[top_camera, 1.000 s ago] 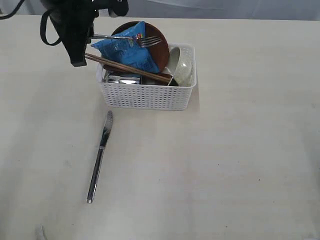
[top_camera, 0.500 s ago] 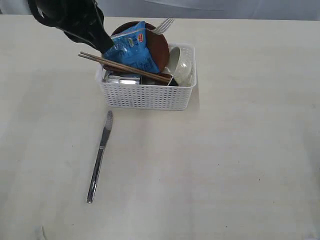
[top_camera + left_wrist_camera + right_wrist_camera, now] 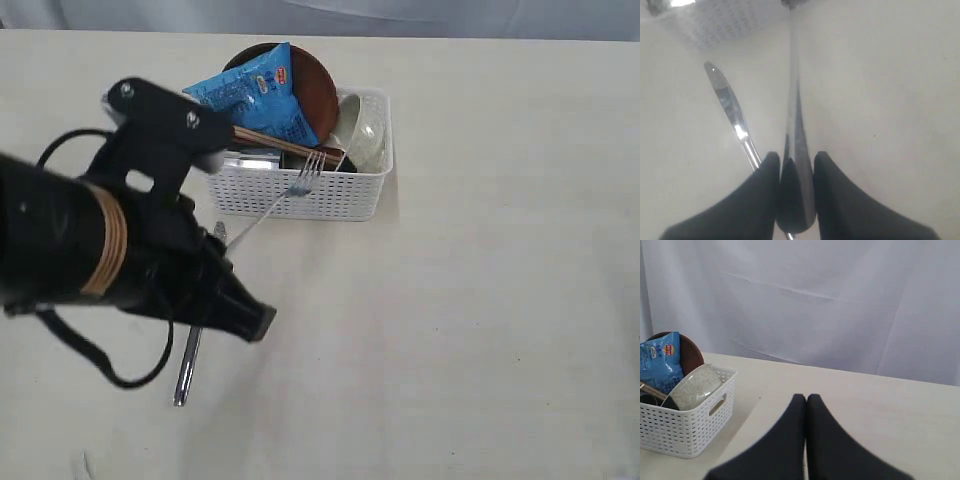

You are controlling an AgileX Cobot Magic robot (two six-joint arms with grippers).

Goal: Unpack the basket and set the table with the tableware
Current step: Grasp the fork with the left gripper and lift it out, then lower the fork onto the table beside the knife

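My left gripper (image 3: 796, 162) is shut on the handle of the steel fork (image 3: 794, 95). In the exterior view the fork (image 3: 270, 205) slants over the table (image 3: 480, 300), its tines in front of the white basket (image 3: 300, 198). The gripper (image 3: 218, 258) holds it just right of the steel knife (image 3: 184, 372), which lies flat, partly under the arm. The basket holds the brown plate (image 3: 318, 85), grey-green bowl (image 3: 366, 135), chopsticks (image 3: 285, 146) and steel cup (image 3: 250, 158). No spoon shows. My right gripper (image 3: 806, 399) is shut and empty, right of the basket (image 3: 685, 427).
A blue snack packet (image 3: 255, 100) leans on the plate inside the basket. The knife (image 3: 730, 107) lies next to the fork in the left wrist view. A white curtain (image 3: 815, 300) hangs behind the table's far edge.
The left arm has swung from behind the basket's left corner to in front of it, carrying the fork down beside the knife. The basket and knife have not moved.
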